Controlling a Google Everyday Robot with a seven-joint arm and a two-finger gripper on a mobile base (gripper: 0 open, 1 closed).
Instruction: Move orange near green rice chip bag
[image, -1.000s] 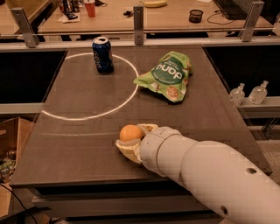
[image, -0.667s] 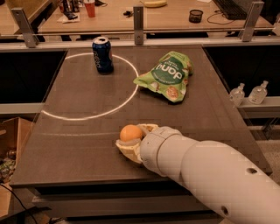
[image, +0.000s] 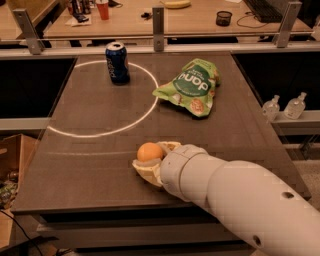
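Note:
The orange (image: 149, 151) sits low on the dark table near the front edge, between the two pale fingers of my gripper (image: 148, 156). One finger (image: 169, 146) lies against its far side and the other (image: 143, 170) against its near side, so the gripper is shut on it. The green rice chip bag (image: 191, 86) lies flat at the back right of the table, well away from the orange. My white arm reaches in from the lower right.
A dark blue soda can (image: 116, 62) stands at the back left on a white painted circle (image: 100, 132). The table's front edge (image: 90, 205) is just below the gripper. Two clear bottles (image: 285, 106) stand on a ledge to the right.

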